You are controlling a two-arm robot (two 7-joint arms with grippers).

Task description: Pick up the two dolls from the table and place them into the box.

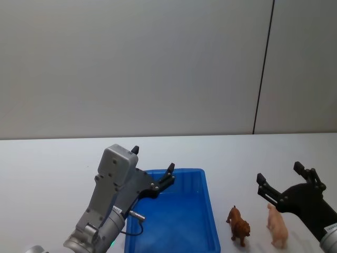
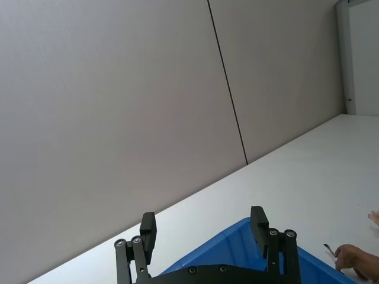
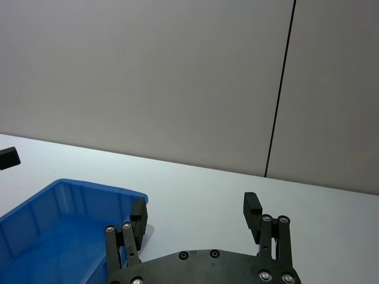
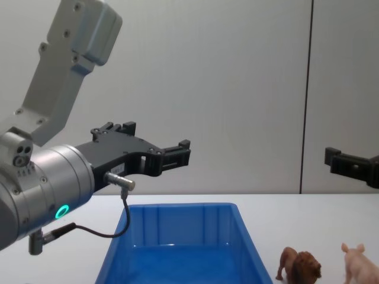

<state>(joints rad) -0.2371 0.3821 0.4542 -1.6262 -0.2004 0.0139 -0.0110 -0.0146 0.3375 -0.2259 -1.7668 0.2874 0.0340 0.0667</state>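
Observation:
The blue box (image 1: 212, 219) sits on the white table (image 1: 47, 163) in front of me, with nothing showing inside it. Just to the box's right stand the two dolls, a brown lion (image 1: 239, 225) and a pale pink pig (image 1: 277, 226), also seen from the side as lion (image 4: 300, 266) and pig (image 4: 360, 266). My left gripper (image 1: 152, 159) hangs open and empty in the air over the box's far left corner. My right gripper (image 1: 279, 172) is open and empty too, raised above and just beyond the pig. In the wrist views, both the left gripper (image 2: 202, 219) and the right gripper (image 3: 195, 207) have their jaws wide apart.
A plain grey wall with a dark vertical seam (image 1: 263, 68) stands behind the table. Bare white tabletop stretches to the left of the box and beyond it.

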